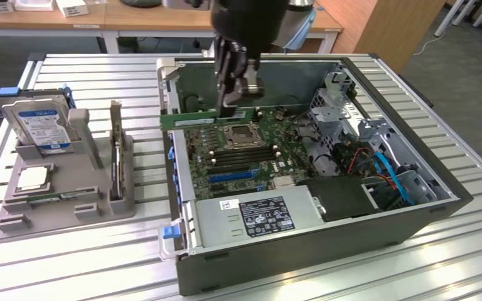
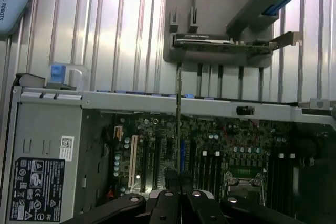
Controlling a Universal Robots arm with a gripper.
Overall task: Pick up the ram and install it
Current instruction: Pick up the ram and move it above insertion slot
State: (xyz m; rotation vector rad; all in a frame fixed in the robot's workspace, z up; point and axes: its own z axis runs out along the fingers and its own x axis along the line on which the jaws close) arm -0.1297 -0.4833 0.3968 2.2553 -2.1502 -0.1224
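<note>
The ram (image 1: 189,119) is a thin green stick held level above the far-left part of the open computer case (image 1: 442,207). My gripper (image 1: 229,108) is shut on one end of it, and the rest points toward the exterior view's left, past the case wall. It hangs well above the motherboard (image 1: 250,160), near the processor socket (image 1: 239,133) and the dark memory slots (image 1: 239,153). In the wrist view the ram (image 2: 178,129) shows edge-on as a thin line running out from my gripper (image 2: 179,199) over the motherboard (image 2: 220,156).
A grey holder (image 1: 73,210) on the slatted table (image 1: 73,263) at the exterior view's left carries a blue-labelled hard drive (image 1: 42,125), a square silver processor (image 1: 33,179) and an upright card (image 1: 117,150). Inside the case are the power supply (image 1: 253,216), drive cages (image 1: 341,106) and cables (image 1: 383,169).
</note>
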